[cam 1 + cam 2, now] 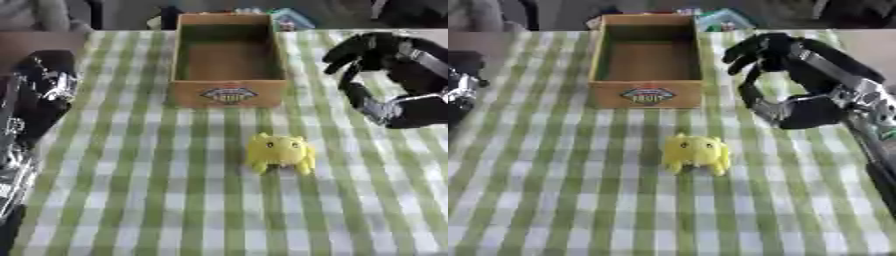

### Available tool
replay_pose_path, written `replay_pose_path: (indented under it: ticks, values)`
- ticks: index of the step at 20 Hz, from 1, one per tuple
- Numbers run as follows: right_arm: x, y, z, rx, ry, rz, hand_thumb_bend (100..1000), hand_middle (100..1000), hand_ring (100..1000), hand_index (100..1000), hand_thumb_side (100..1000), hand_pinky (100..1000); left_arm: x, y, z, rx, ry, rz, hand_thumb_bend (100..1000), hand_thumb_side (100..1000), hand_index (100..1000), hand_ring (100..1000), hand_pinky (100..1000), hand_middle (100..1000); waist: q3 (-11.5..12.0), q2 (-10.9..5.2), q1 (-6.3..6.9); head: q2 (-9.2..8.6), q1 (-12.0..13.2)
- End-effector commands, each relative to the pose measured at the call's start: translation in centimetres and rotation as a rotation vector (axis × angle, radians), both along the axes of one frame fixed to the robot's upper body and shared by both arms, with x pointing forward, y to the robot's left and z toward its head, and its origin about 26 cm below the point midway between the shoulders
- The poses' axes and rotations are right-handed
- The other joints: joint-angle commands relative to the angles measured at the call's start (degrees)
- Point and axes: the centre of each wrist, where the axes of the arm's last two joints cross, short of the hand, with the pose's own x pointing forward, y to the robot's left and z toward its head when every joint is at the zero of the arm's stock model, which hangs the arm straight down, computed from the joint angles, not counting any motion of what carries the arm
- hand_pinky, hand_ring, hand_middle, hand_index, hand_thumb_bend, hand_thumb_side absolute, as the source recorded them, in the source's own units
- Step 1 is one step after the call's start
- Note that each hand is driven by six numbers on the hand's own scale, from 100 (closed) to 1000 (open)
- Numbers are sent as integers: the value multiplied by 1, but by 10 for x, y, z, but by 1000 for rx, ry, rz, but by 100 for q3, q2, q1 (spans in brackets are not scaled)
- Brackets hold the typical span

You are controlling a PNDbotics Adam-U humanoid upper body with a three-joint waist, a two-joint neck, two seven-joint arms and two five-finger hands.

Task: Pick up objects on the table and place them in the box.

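Note:
A yellow plush toy (280,152) sits on the green-and-white checked tablecloth, a little in front of the box. The open cardboard box (228,95) stands at the far middle of the table and looks empty inside. My right hand (776,75) hovers to the right of the box and above and right of the toy, its fingers relaxed and holding nothing. My left arm (35,100) lies along the left edge of the table. My left hand (48,62) shows there as a dark shape whose fingers I cannot make out.
The checked tablecloth (131,200) covers most of the table. Some small coloured items (724,20) lie beyond the box at the far edge. Dark shapes of people or chairs stand behind the table.

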Motion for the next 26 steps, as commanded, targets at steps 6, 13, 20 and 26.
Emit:
replay_pose_path:
  ticks: [6, 13, 20, 26]
  values:
    - [13, 8, 5, -259, -88, 24, 100, 820, 808, 900, 199, 644, 0, -2, 10, 14, -30, -19, 100, 403, 677, 776, 650, 708, 34, -104, -6, 24, -75]
    - [28, 27, -15, -441, -104, 71, 100, 830, 820, 908, 224, 667, 1, -4, 10, 13, -28, -29, 100, 405, 677, 777, 651, 708, 60, -99, 0, 26, -119]
    - [43, 38, -38, -530, -90, 79, 100, 832, 822, 911, 286, 676, 1, -6, 10, 12, -26, -34, 100, 407, 677, 777, 652, 709, 74, -101, 15, 23, -139]
    - [54, 39, -53, -593, -128, 36, 100, 849, 848, 918, 269, 731, 1, -6, 10, 12, -24, -37, 100, 408, 677, 778, 653, 709, 75, -104, 27, 22, -156]
